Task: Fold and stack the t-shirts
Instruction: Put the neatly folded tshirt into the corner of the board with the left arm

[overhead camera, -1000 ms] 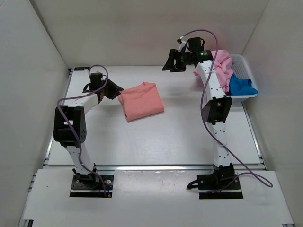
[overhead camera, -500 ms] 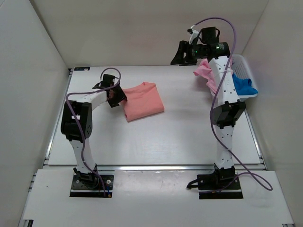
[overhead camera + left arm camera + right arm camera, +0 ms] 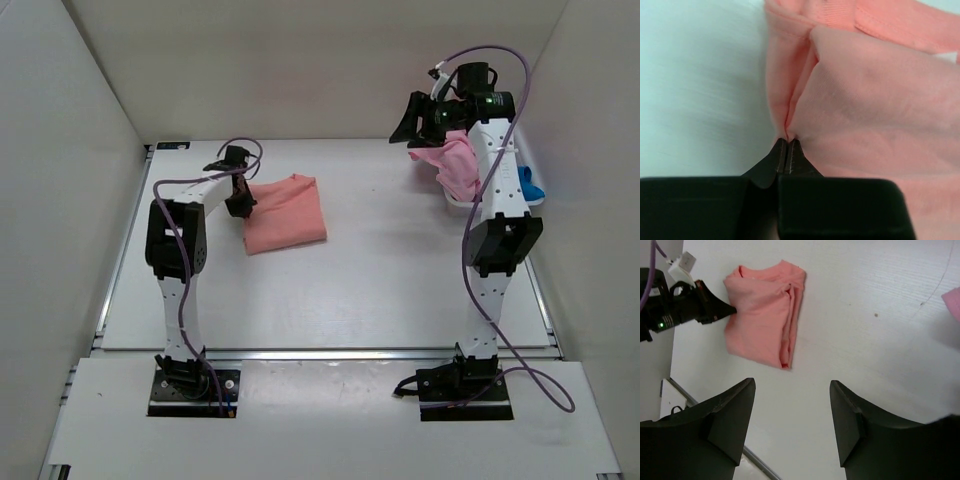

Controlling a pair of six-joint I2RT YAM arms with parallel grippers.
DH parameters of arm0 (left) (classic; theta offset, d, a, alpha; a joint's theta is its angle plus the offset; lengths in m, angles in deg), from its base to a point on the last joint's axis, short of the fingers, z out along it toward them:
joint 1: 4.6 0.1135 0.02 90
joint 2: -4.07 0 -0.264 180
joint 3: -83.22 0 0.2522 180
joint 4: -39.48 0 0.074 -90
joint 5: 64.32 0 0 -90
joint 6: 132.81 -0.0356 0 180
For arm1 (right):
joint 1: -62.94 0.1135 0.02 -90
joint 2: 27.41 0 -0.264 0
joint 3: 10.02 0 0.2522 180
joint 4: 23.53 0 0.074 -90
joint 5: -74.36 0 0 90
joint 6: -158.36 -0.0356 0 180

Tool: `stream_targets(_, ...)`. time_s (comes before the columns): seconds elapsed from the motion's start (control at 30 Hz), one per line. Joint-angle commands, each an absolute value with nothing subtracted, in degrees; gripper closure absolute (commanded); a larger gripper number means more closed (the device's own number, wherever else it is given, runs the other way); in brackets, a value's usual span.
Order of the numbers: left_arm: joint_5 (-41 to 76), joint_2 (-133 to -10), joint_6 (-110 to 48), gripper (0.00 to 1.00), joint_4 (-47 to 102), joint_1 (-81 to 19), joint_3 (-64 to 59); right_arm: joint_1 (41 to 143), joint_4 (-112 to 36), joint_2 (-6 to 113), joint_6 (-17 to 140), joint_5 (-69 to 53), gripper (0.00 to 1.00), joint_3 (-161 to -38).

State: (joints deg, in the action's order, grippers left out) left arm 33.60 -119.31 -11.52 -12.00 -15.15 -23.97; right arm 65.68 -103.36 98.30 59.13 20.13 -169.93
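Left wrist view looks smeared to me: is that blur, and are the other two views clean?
Left wrist: the table at left is streaked with motion blur, while the salmon t-shirt is fairly sharp at the shut left pincer. Right wrist: the table and shirt are crisp; only the dark right pincer is soft. Top external: even light, faint shadows, no strong glare.

I find bare worktop free across the middle and near side; the folded salmon t-shirt blocks far left, my left hand pinched on its edge; the pink t-shirt heap crowds far right.
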Motion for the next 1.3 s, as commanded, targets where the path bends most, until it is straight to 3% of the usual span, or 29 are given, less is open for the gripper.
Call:
stream_targets(0.0, 45.16, -120.47, -17.57, 1.00, -14.62, -10.32, -28.27, 65.05, -104.00, 90.81, 59.75, 19.61, 0.42, -165.83)
stream_targets(0.27, 55.55, -131.53, -31.98, 1.00, -11.64, -6.19, -44.06, 60.57, -101.46, 75.54, 59.23, 19.35, 0.42, -143.16)
stream_targets(0.47, 53.10, -142.43, -31.65, 1.00, -15.85, -0.31, -61.91, 54.51, -82.93, 56.65, 46.41, 27.42, 0.45, -109.97)
stream_targets(0.53, 53.01, -144.11, -31.99, 1.00, -15.68, 1.10, -65.08, 53.36, -75.47, 53.03, 42.36, 28.58, 0.45, -104.67)
stream_targets(0.73, 50.82, -148.07, -29.89, 1.00, -14.10, 4.80, -71.86, 56.17, -81.85, 52.75, 48.67, 23.74, 0.41, -107.28)
stream_targets(1.0, 46.08, -151.50, -27.51, 1.00, -13.83, 8.92, -76.26, 56.43, -81.24, 49.06, 47.44, 24.44, 0.42, -99.10)
stream_targets(1.03, 46.24, -151.33, -27.43, 0.98, -13.92, 8.67, -76.18, 57.13, -81.50, 49.32, 47.97, 24.44, 0.41, -99.01)
stream_targets(1.07, 45.72, -151.33, -27.43, 0.87, -13.49, 8.58, -76.26, 57.13, -81.76, 50.02, 47.97, 24.44, 0.41, -98.67)
stream_targets(1.13, 45.45, -151.06, -28.83, 0.82, -13.31, 8.58, -76.17, 58.36, -82.03, 49.94, 47.80, 24.35, 0.41, -98.75)
stream_targets(1.27, 44.31, -150.98, -29.27, 0.86, -10.42, 7.70, -77.32, 59.42, -83.51, 49.67, 48.58, 24.27, 0.42, -98.31)
